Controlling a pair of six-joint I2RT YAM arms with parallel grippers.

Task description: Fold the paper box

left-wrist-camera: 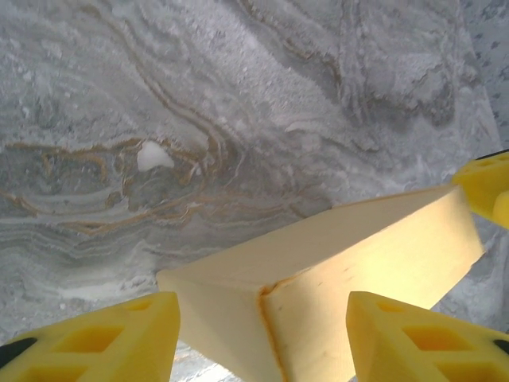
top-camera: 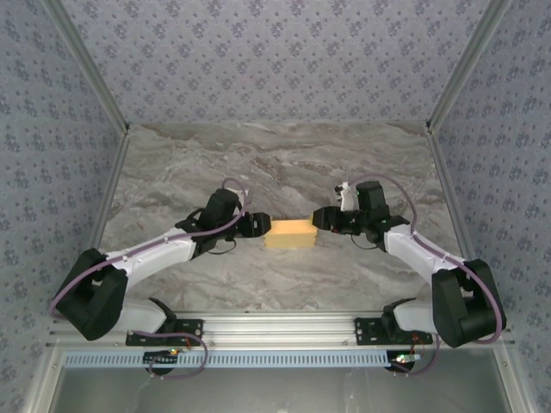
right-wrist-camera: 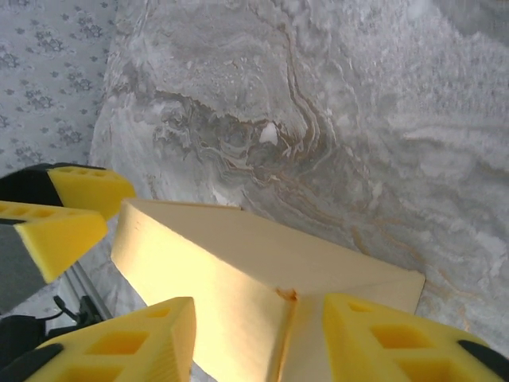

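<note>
Left gripper point(top-camera: 256, 225), jaws astride one end of the paper box point(top-camera: 289, 232), clamping not determinable, box lying on the marble table point(top-camera: 258, 163) directly between the two grippers, right gripper point(top-camera: 320, 218) astride the opposite end, clamping likewise not determinable.

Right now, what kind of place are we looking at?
Probably a lab robot cell, not a home: marble-print tabletop boxed in by patterned wall panels, with two arms bolted to an aluminium rail at its near edge.
</note>
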